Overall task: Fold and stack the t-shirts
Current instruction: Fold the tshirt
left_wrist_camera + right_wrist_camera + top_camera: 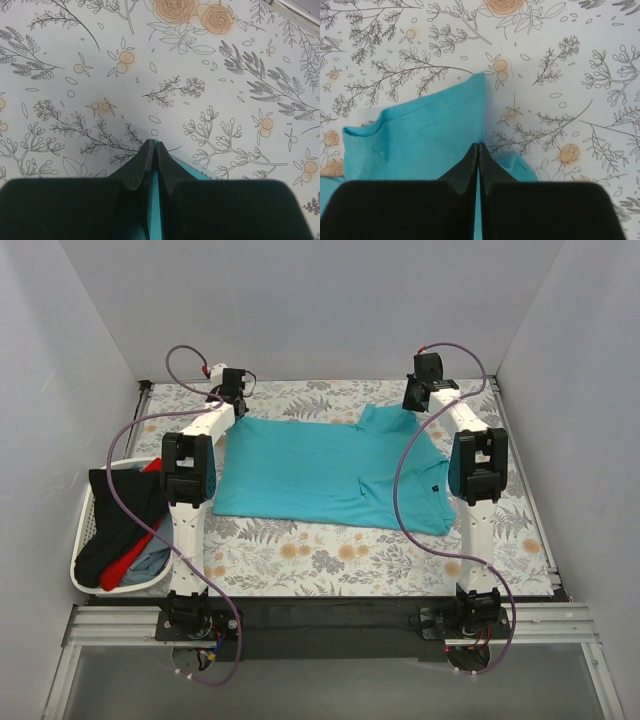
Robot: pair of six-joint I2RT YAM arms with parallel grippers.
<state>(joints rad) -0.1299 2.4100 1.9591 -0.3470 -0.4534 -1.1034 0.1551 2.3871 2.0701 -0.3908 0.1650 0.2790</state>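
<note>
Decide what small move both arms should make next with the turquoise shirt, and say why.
Probably lift both together and draw the far edge toward the near hem. The left gripper and right gripper each look shut on the far edge of the shirt, which lies spread out.

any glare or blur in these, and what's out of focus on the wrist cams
Top view: even soft light, no glare or hard shadows, shirt sharp. Left wrist view: tablecloth crisp, the near fingers dark and soft-edged. Right wrist view: the same, shirt folds clear, fingers almost featureless black.
</note>
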